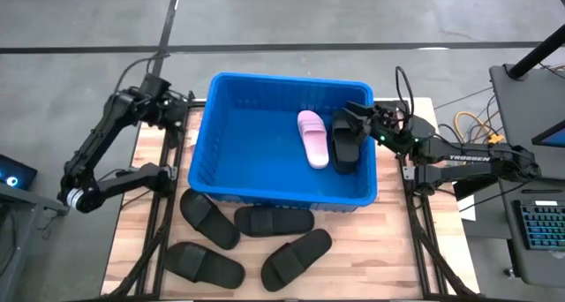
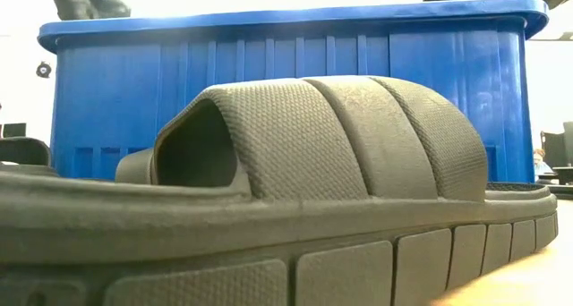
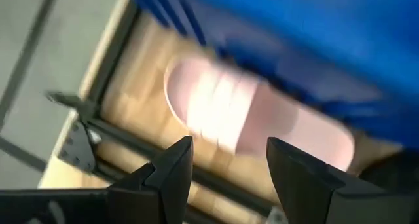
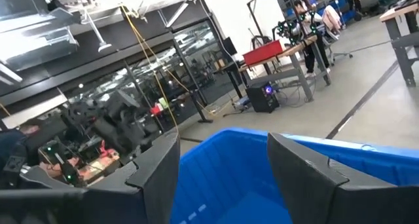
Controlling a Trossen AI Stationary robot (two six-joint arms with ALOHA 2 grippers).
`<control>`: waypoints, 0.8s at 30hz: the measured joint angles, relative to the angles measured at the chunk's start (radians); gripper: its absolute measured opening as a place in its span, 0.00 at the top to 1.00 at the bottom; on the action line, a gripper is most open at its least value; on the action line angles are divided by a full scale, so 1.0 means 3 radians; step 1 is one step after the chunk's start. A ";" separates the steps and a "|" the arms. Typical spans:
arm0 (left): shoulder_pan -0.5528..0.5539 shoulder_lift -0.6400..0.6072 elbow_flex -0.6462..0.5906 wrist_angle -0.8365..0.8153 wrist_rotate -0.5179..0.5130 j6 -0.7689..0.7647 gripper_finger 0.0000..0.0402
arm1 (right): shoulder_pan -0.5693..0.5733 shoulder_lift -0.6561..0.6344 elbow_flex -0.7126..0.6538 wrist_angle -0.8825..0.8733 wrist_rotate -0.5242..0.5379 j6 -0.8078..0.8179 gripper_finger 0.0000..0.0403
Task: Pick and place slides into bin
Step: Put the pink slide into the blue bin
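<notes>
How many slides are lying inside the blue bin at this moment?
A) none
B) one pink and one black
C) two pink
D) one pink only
B: the high view shows a pink slide and a black slide side by side inside the bin, near the right hand.

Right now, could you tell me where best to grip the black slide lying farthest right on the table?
The black slide lies flat and diagonal, apart from its neighbours. I would probably grip across its wide strap, coming straight down from above, with the fingers set crosswise: there is bare table along both long sides.
</notes>
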 joint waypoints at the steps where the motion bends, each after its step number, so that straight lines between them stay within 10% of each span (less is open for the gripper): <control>1: 0.0000 -0.0011 -0.0078 0.0000 -0.0083 0.0024 0.55 | -0.0001 0.0000 0.0000 -0.0006 0.0000 0.0000 0.46; 24: -0.0021 -0.0085 -0.1109 0.0529 0.0227 0.0247 0.55 | 0.0000 0.0000 0.0000 -0.0038 0.0004 0.0047 0.46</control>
